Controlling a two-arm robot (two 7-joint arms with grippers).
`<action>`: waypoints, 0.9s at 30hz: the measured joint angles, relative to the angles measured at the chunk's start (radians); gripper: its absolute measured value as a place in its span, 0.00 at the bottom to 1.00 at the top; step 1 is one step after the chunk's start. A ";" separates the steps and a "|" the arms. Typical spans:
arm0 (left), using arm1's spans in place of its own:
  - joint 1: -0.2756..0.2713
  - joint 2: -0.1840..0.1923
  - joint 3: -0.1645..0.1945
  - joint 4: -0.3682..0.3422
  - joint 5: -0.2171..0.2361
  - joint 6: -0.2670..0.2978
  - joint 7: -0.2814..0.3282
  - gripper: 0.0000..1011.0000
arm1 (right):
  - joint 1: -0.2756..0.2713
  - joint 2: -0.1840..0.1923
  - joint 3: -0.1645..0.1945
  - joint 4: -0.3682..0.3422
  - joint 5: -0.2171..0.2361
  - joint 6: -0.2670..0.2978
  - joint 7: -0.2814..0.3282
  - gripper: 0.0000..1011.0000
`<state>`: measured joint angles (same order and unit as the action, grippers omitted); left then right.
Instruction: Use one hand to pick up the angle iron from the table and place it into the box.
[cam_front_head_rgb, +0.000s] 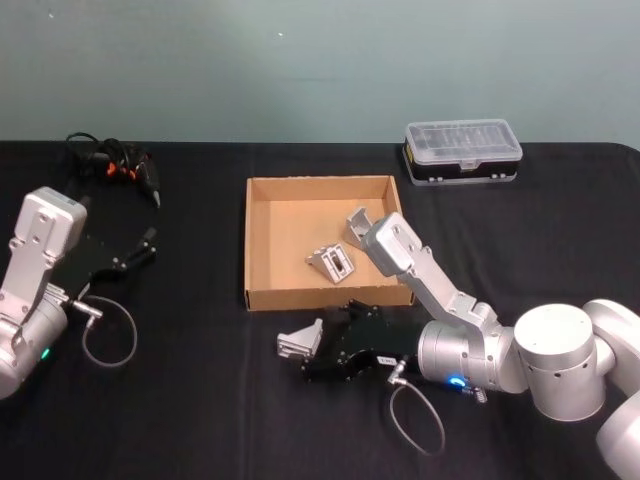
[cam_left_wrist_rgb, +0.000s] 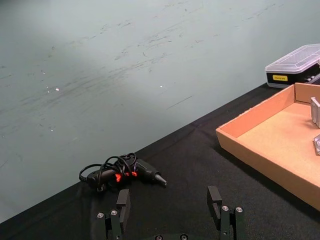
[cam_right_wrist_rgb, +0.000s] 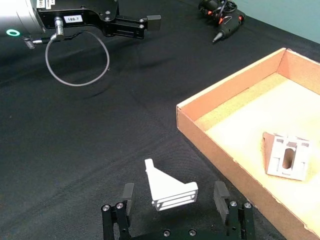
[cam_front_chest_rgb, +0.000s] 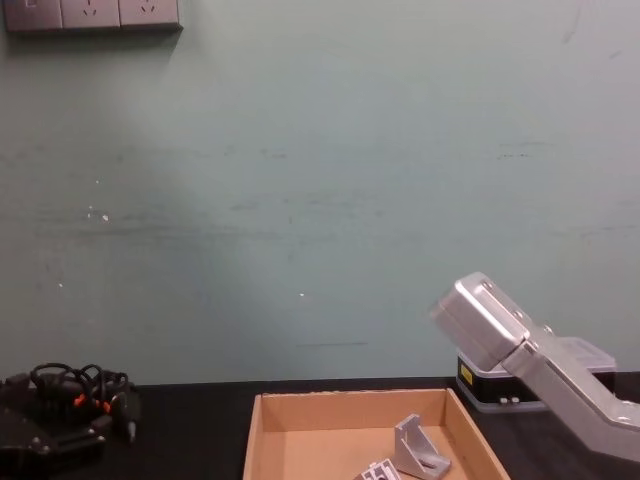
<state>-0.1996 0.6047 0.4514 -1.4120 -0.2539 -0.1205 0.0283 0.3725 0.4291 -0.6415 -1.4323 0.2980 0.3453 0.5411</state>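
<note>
A silver angle iron (cam_front_head_rgb: 298, 341) lies on the black table (cam_front_head_rgb: 190, 420) just in front of the box's near wall. My right gripper (cam_front_head_rgb: 319, 352) is low over it and open. In the right wrist view the angle iron (cam_right_wrist_rgb: 170, 190) sits between the two fingers (cam_right_wrist_rgb: 127, 194) with a gap on each side. The tan cardboard box (cam_front_head_rgb: 262, 215) holds two more angle irons, one flat (cam_front_head_rgb: 332, 262) and one upright (cam_front_head_rgb: 358, 225). My left gripper (cam_front_head_rgb: 148, 247) rests open at the table's left side, holding nothing.
A black plastic case with a clear lid (cam_front_head_rgb: 462, 150) stands behind the box to the right. A black corded tool with orange marks (cam_front_head_rgb: 118, 168) lies at the back left. Cable loops (cam_front_head_rgb: 108, 335) hang from both wrists.
</note>
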 joint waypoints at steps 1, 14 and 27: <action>0.000 0.000 0.000 0.000 0.000 0.000 0.000 1.00 | 0.000 0.000 0.000 -0.001 0.000 0.000 0.000 0.99; 0.000 0.000 0.000 0.000 0.000 0.000 0.000 1.00 | -0.001 0.002 0.001 -0.004 0.001 0.001 0.001 0.70; 0.000 0.000 0.000 0.000 0.000 0.000 0.000 1.00 | -0.002 0.003 0.001 -0.006 0.001 0.001 0.001 0.53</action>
<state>-0.1995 0.6047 0.4514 -1.4120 -0.2539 -0.1205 0.0283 0.3705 0.4321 -0.6410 -1.4379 0.2992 0.3462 0.5420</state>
